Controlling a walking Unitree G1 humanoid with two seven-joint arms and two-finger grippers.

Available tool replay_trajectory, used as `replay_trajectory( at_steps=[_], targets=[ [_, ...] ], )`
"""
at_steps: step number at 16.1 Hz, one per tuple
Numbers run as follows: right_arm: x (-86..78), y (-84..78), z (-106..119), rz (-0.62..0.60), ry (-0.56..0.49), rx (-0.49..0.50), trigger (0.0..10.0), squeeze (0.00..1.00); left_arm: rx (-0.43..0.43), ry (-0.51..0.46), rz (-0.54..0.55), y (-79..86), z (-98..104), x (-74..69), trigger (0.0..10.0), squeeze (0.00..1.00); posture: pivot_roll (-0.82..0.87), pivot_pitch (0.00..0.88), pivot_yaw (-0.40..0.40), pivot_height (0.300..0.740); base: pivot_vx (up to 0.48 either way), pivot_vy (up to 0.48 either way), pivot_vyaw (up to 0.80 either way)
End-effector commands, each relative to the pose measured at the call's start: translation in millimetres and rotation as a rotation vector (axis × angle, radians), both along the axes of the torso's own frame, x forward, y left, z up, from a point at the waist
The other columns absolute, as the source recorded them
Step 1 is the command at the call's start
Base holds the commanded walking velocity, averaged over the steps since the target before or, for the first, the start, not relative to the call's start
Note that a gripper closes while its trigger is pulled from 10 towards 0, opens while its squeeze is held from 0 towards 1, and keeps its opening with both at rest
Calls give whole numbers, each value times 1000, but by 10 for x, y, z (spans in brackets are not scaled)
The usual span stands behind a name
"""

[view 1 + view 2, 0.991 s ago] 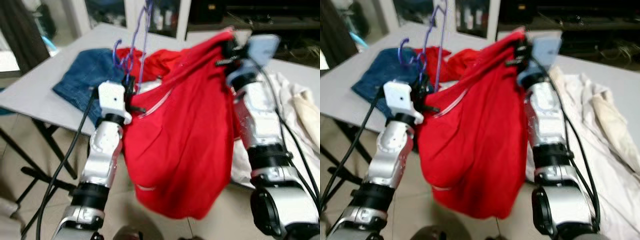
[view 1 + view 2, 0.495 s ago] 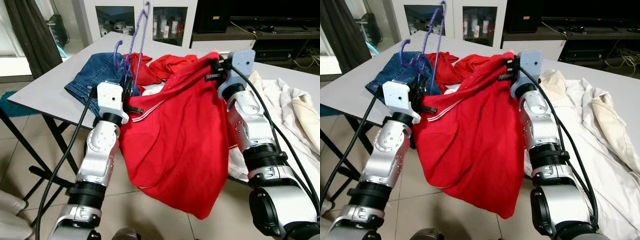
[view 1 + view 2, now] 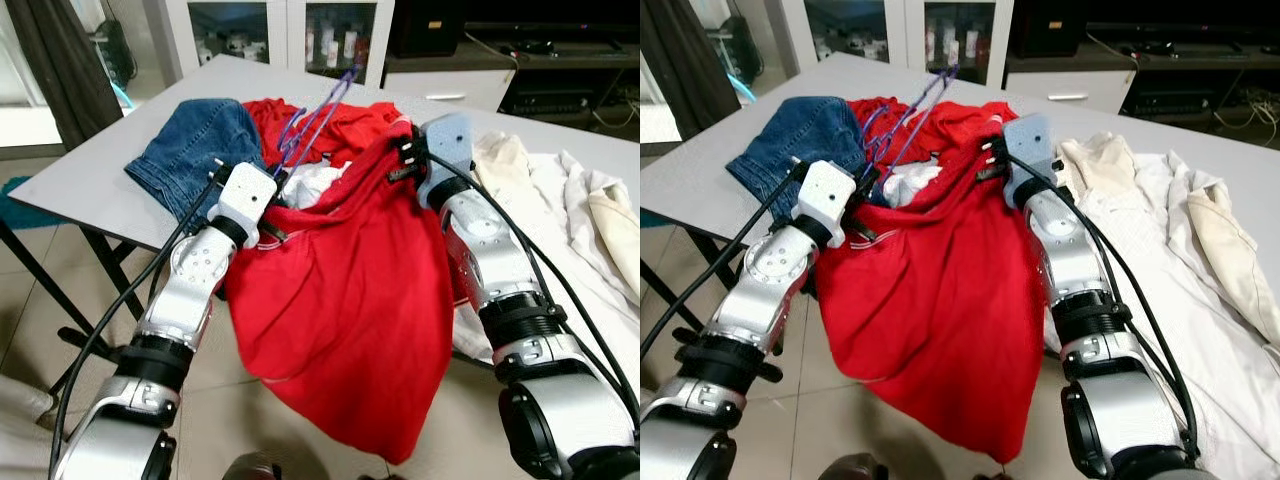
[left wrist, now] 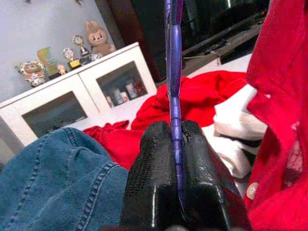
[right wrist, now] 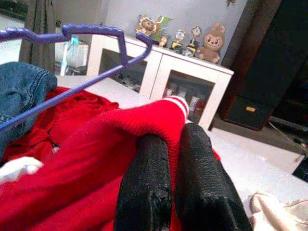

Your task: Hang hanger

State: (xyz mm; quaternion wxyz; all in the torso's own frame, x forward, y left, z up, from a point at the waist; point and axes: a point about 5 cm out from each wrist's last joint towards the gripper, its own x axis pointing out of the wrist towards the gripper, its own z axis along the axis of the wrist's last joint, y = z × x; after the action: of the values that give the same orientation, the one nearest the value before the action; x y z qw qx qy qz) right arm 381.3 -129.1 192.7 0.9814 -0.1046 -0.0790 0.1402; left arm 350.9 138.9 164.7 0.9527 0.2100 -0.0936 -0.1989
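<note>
A purple hanger point(image 3: 312, 118) leans tilted over the clothes on the grey table point(image 3: 90, 185). My left gripper point(image 4: 175, 144) is shut on the hanger's bar, near the table's front edge. A red shirt point(image 3: 350, 300) hangs between both arms and droops off the table toward the floor. My right gripper point(image 5: 173, 144) is shut on the red shirt's striped edge point(image 5: 175, 103), to the right of the hanger. The purple hanger point(image 5: 72, 53) also shows in the right wrist view, above more red cloth.
Blue jeans point(image 3: 190, 145) lie at the table's left, another red garment point(image 3: 345, 120) behind the hanger, and white clothes point(image 3: 590, 215) spread to the right. White glass-door cabinets point(image 3: 290, 35) stand behind the table. Tiled floor lies below.
The left gripper has tipped the hanger from upright down toward the right, over the clothes. The right gripper has moved lower and left with the red shirt. The camera has shifted.
</note>
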Motion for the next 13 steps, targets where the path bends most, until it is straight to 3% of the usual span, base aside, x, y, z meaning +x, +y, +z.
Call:
replay_trajectory(
  at_steps=[1, 2, 4, 7, 9, 10, 13],
  targets=[
    [-19, -22, -101, 23, 34, -85, 0, 0, 31, -25, 16, 19, 73, 48, 10000, 0, 239, 1, -22, 740, 0, 0, 0],
    [-26, -8, -128, 37, 44, -106, 0, 0, 36, -31, 21, 23, 78, 52, 10000, 0, 239, 1, -22, 740, 0, 0, 0],
    [-49, 30, -226, 60, 67, -176, 1373, 0, 25, -32, 41, 13, 73, 74, 10000, 0, 242, 0, -25, 740, 0, 0, 0],
    [-33, 33, -182, 35, 52, -140, 275, 0, 16, -29, 33, -60, 35, 44, 10000, 0, 246, 0, -27, 740, 0, 0, 0],
    [6, -45, 24, -40, -36, -17, 196, 0, -7, -37, 29, -109, 23, 22, 10000, 0, 249, 0, -27, 740, 0, 0, 0],
    [46, -176, 293, -117, -143, 105, 1333, 0, -40, -56, 24, -133, 46, 8, 10000, 0, 247, 0, -26, 740, 0, 0, 0],
    [167, -239, 723, -95, -230, 156, 2314, 0, -83, -104, 45, -139, 142, 29, 10000, 0, 240, 0, -25, 740, 0, 0, 0]
  ],
)
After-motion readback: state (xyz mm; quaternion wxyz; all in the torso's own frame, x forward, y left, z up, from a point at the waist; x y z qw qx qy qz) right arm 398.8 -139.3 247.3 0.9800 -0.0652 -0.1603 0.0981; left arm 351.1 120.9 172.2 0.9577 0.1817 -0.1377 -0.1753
